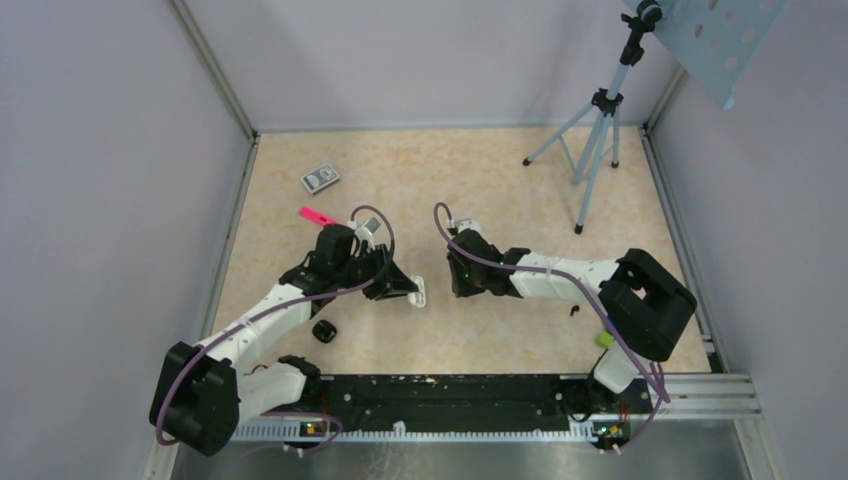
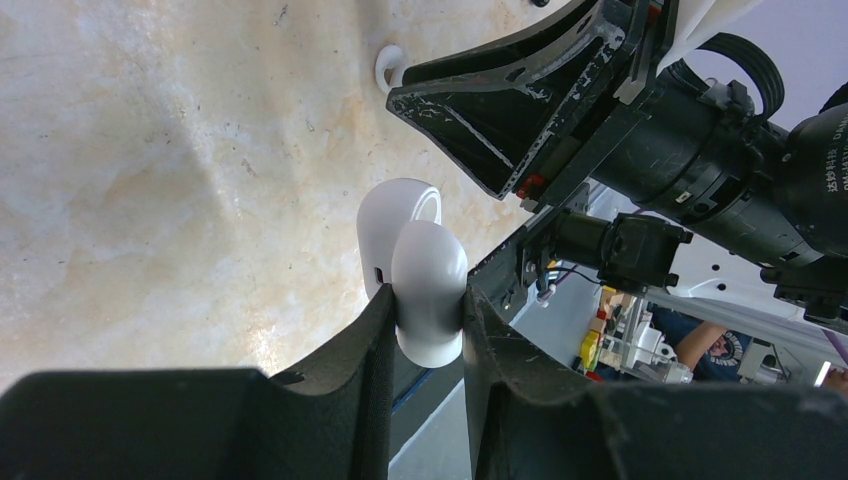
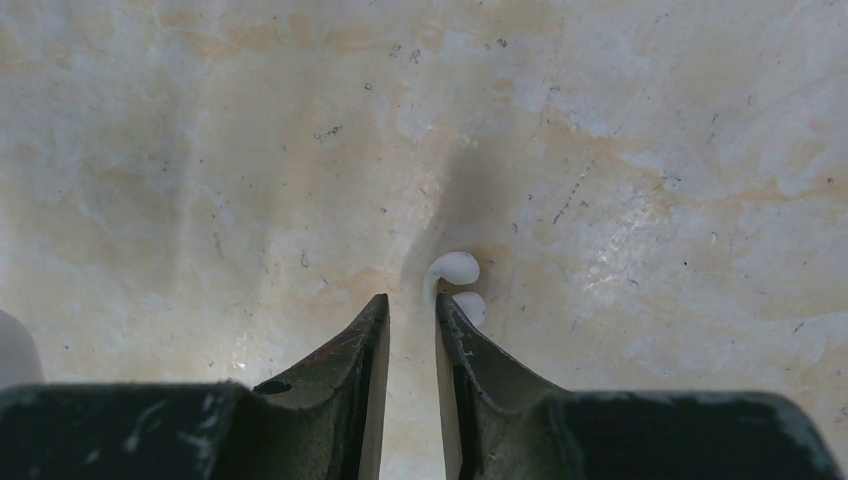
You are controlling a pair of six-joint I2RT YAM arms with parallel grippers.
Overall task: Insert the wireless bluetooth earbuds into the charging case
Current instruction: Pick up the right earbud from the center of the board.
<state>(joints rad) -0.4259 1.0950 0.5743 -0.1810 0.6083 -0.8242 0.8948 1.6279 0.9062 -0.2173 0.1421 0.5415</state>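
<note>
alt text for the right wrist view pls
A white earbud lies on a beige marbled table, just past the tips of the right pincer, whose two dark fingers stand narrowly apart with nothing between them.

From my console, the surface [image 1: 500, 170] reads as beige marbling flecked with fine dark specks. The charging case [image 2: 425, 270] is glossy white against the matte black left tool [image 2: 427, 297]. The earbud [image 3: 455, 268] is white too, and the right tool [image 3: 410, 305] is black, scuffed pale. The cables [image 1: 240, 325] are purple. One strip [image 1: 318, 216] is bright pink.
</note>
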